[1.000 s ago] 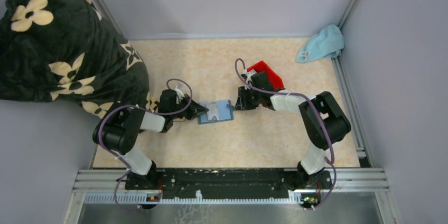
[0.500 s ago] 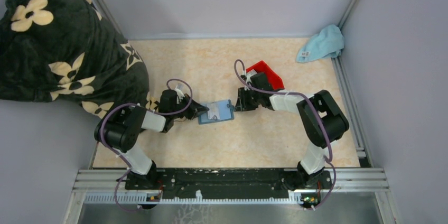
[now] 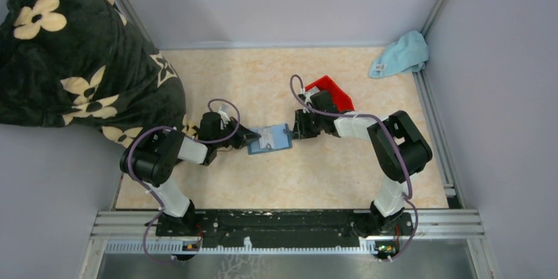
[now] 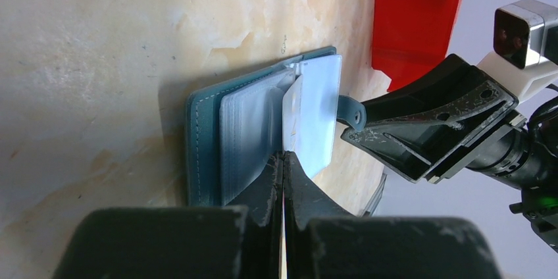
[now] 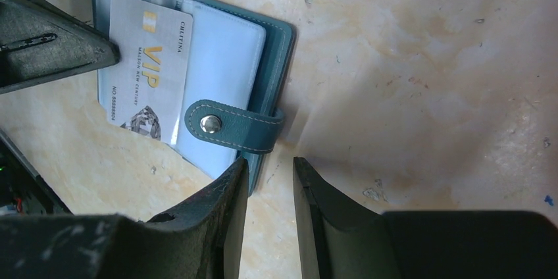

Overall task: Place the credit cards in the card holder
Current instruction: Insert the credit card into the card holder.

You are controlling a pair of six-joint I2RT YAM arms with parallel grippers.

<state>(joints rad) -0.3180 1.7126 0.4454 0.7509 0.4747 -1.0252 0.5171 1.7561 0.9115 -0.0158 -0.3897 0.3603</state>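
From above, the card holder [image 3: 270, 139] lies open at the middle of the bench [image 3: 250, 81]. Your left tool [image 3: 254, 138] is at its left edge and your right tool [image 3: 297, 131] at its right edge. The red bin [image 3: 332, 92] sits just behind the right arm.

Through the left wrist, the left tool's jaws are pressed together. Their tips are against the edge of a credit card [image 4: 316, 118] that lies over the clear sleeves [image 4: 253, 127].

Through the right wrist, the right tool's jaws stand apart with only bench between them. One finger [image 5: 227, 190] overlaps the holder's edge near the snap strap [image 5: 230, 126].

I judge this card only part-way in, so you have yet to seat it. What looks like another card shows in the red bin.
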